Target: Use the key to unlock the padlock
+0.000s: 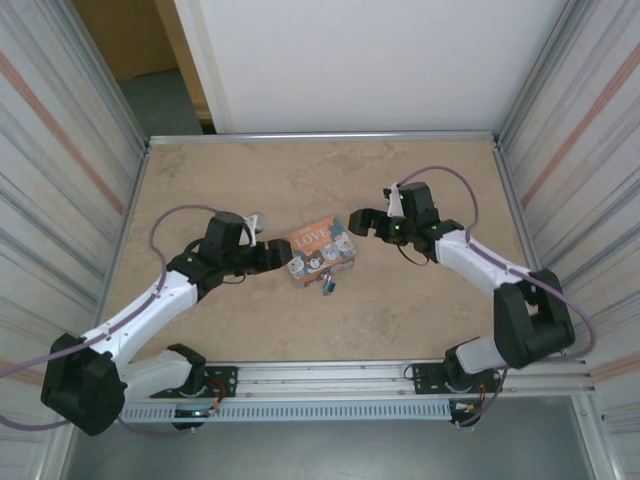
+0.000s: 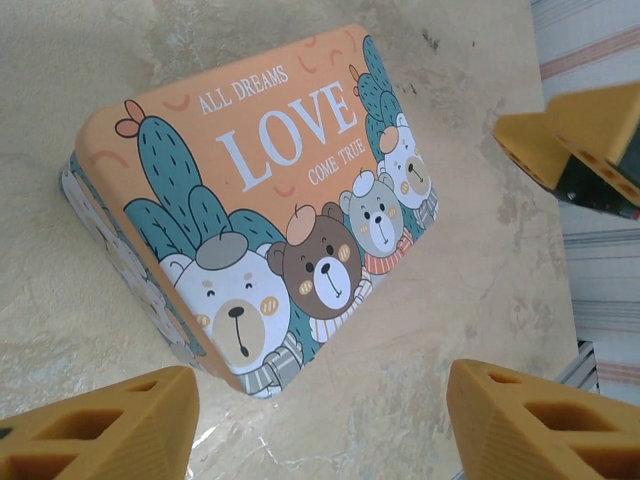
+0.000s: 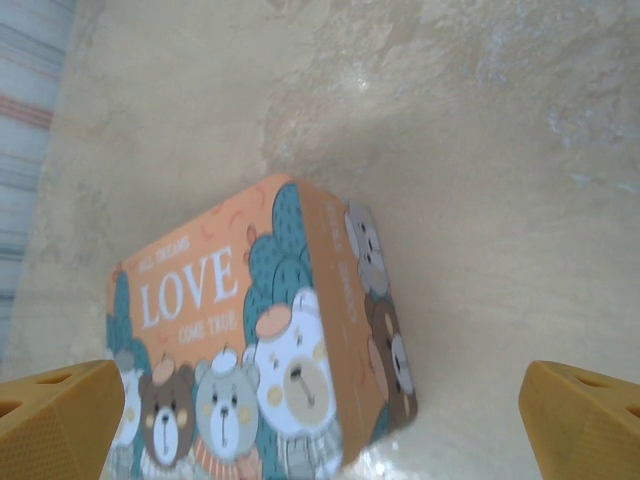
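From above, we saw the left pincer (image 1: 281, 256) and the right pincer (image 1: 357, 222) wide open and empty, flanking the box (image 1: 320, 250). The padlock (image 1: 328, 287) lay near the left pincer's tips. In the left wrist view the box (image 2: 260, 190) sat just ahead of the spread pincer (image 2: 320, 400). The right wrist view showed likewise (image 3: 320, 400).

1 box (image 1: 318, 250), 1 padlock (image 1: 328, 287), 2 pincers (image 1: 281, 258) (image 1: 354, 224).

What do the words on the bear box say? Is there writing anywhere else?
"ALL DREAMS": small white letters at the top of the box lid.
"LOVE": big white letters in the middle of the lid.
"COME TRUE": small white letters just under "LOVE".
Box side: faint writing, too blurred to read.
Padlock: too small to tell if it has any marks.
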Tool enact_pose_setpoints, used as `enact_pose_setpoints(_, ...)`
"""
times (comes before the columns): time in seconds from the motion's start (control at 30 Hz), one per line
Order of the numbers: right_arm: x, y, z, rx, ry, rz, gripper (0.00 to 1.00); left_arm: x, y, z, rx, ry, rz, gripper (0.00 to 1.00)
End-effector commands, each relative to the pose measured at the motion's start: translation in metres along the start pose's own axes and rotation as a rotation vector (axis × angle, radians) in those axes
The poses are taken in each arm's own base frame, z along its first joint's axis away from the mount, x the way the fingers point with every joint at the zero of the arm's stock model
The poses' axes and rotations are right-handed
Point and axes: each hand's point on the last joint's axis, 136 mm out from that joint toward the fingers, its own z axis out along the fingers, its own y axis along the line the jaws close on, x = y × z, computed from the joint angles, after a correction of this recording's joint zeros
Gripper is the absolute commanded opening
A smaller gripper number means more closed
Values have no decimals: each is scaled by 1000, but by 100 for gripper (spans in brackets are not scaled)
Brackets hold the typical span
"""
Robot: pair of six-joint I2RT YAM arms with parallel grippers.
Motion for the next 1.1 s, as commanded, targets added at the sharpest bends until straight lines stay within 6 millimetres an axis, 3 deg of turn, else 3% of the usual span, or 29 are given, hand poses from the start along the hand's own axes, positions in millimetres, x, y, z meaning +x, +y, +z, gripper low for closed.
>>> enact_pose_setpoints(0.0, 14, 0, -21, -6, -12, -8, 99, -6, -11, -12, 15, -7, 14, 62)
enact_pose_setpoints(0.2, 38, 14, -46, -124, -31, 31, 95, -10, -30, -8, 65, 14, 9, 49)
enact_pose_setpoints(0.37, 59, 20, -49, -199, -13, 71, 91, -12, -43, 7, 103, 53, 8, 43)
enact_pose_setpoints(0.67, 102, 18, -27, -191, 19, 74, 84, -22, -48, 40, 114, 100, 13, 36)
enact_pose_setpoints(0.9, 124, 30, -3, -181, 27, 13, 77, -27, -27, 64, 54, 104, 1, 29)
enact_pose_setpoints(1.07, 130, 31, 12, -160, 29, -11, 73, -24, -13, 73, 57, 94, -50, 26)
